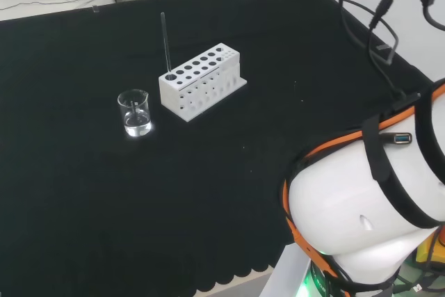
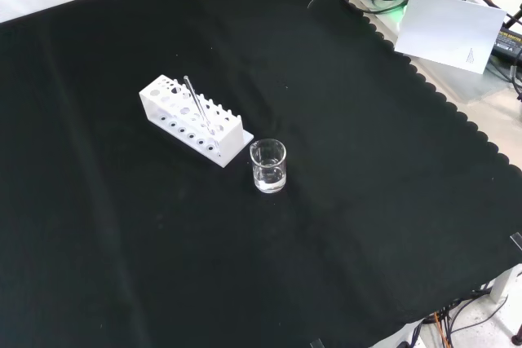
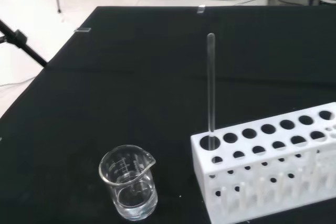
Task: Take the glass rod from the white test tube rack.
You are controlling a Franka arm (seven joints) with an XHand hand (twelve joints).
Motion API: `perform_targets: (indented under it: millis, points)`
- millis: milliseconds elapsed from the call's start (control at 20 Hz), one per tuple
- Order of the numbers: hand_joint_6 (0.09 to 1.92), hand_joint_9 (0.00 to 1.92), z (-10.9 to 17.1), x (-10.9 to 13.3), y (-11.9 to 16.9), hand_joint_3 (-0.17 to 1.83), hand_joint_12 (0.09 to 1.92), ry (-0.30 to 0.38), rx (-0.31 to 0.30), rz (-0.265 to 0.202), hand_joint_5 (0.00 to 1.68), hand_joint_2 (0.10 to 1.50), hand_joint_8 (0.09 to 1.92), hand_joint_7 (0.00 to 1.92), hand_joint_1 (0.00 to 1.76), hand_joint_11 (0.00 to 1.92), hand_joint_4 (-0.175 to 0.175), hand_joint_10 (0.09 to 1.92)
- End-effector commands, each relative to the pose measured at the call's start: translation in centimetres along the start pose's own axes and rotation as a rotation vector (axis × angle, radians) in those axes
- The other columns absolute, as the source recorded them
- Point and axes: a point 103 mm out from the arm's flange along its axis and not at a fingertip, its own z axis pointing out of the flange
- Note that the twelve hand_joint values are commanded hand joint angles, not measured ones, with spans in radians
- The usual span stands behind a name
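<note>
One glass rod point(image 1: 165, 41) stands upright in an end corner hole of the white test tube rack point(image 1: 202, 79); whether my hand is open or closed I cannot tell. Just beside that end stands a small glass beaker point(image 1: 135, 113), apparently holding a little clear liquid, on the black cloth point(image 1: 104, 193).
</note>
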Motion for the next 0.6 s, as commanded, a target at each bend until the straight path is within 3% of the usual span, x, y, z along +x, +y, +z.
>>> perform_targets:
  millis: [50,600]
  points:
    - [0.09,0.23,0.8,0.2,2.2,0.33,1.51,0.015,0.001,-0.073,0.17,1.00,0.84,0.06,0.46,0.02,-0.154,0.90]
    - [0.09,0.35,2.9,0.8,6.0,0.32,1.49,-0.003,0.032,-0.139,0.27,1.02,0.87,0.19,0.46,0.05,-0.161,0.89]
